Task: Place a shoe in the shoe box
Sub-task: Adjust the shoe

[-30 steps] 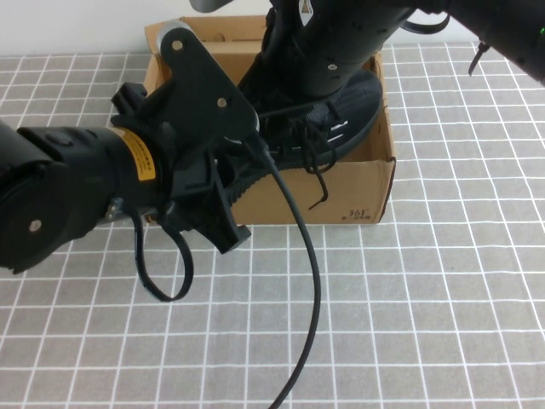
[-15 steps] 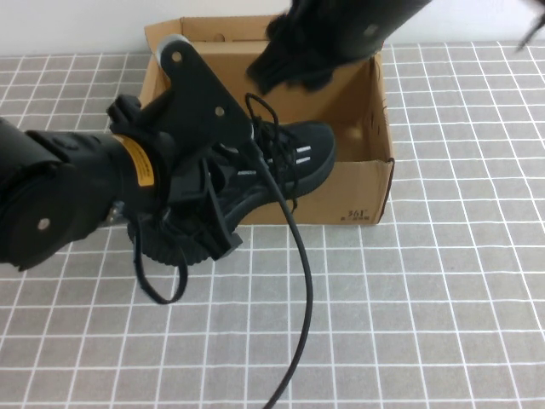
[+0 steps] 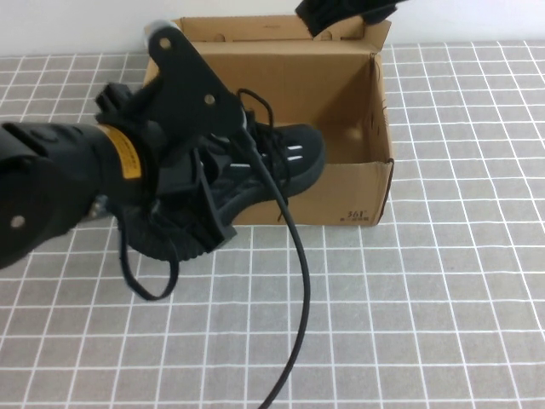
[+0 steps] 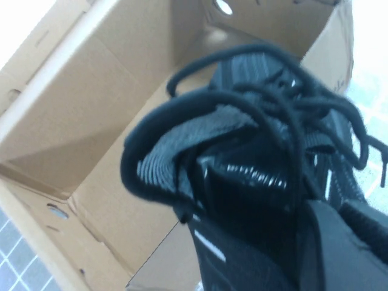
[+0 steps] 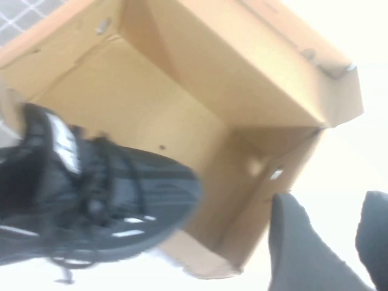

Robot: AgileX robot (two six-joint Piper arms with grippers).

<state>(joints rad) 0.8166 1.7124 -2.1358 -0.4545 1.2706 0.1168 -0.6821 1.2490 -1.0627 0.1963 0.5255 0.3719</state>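
Left gripper (image 3: 200,200) clenched on shoe (image 3: 285,162), toe over shoe box (image 3: 358,200) front wall, heel outside; right gripper (image 5: 327,242) parted, empty, above far rim.

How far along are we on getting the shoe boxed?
Done: the shoe box stands open, and the shoe is lifted with its toe over the front wall. In hand: the left gripper, at the box's near left corner, is shut on the shoe's heel end. The right gripper is up above the back wall, holding nothing. Left: the heel hangs outside the box, so the shoe must go fully in and be released.
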